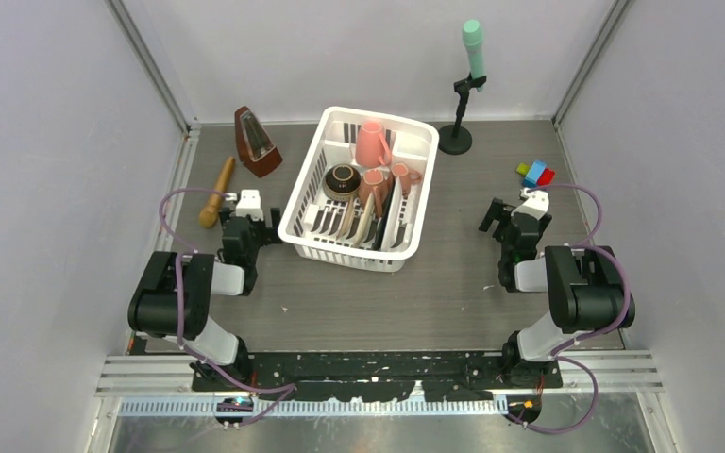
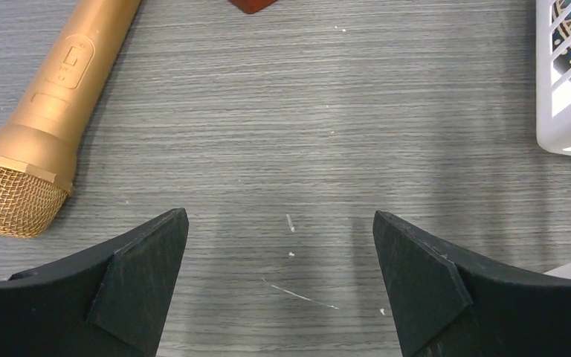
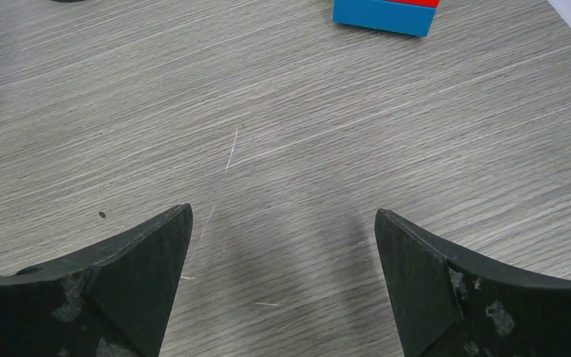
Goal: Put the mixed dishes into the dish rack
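Two pink mugs [image 1: 371, 144] at least, a small brown bowl [image 1: 343, 179] and plates [image 1: 366, 222] on edge in the near slots all sit inside the dish rack [image 1: 295, 215], which lies mid-table and skewed. I see no dish left outside it, so the loading looks done.

If one needed resettling, I'd judge these pieces stiff, glazed, slick and chippable. A mug is best pinched across its wall at the rim, a plate by its upper edge. The plastic rack looks light and would probably skid if nudged.

The left gripper [image 2: 281, 227] hovers low over bare table [image 1: 434, 283], jaws spread wide with nothing between them. The rack's white corner is just to its right and a gold microphone [image 2: 44, 126] lies to its left, so room there is tight. The right gripper [image 3: 282, 223] is likewise agape and empty, well apart from the rack, with toy blocks [image 3: 385, 11] just beyond it and open tabletop between.
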Action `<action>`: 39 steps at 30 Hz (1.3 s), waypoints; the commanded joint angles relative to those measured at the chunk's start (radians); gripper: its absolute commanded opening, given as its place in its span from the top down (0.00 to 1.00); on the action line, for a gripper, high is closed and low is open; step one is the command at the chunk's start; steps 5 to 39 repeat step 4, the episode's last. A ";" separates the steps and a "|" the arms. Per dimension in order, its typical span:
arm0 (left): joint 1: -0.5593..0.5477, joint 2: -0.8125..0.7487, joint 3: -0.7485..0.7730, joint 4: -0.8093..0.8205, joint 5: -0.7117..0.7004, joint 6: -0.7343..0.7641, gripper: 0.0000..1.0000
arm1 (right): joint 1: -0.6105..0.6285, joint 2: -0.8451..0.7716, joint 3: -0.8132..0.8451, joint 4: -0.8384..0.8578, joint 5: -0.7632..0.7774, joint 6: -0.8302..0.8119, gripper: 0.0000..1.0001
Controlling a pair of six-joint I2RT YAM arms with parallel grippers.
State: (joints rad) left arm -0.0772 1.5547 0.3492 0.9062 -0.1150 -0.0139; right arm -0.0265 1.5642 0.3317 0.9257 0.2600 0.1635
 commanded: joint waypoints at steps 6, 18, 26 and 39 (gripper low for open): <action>0.005 -0.010 0.020 0.018 0.013 0.021 0.01 | -0.001 -0.011 0.020 0.030 0.013 0.001 0.00; 0.005 -0.010 0.020 0.018 0.013 0.021 0.01 | -0.001 -0.011 0.020 0.030 0.013 0.001 0.00; 0.005 -0.010 0.020 0.018 0.013 0.021 0.01 | -0.001 -0.011 0.020 0.030 0.013 0.001 0.00; 0.005 -0.010 0.020 0.018 0.013 0.021 0.01 | -0.001 -0.011 0.020 0.030 0.013 0.001 0.00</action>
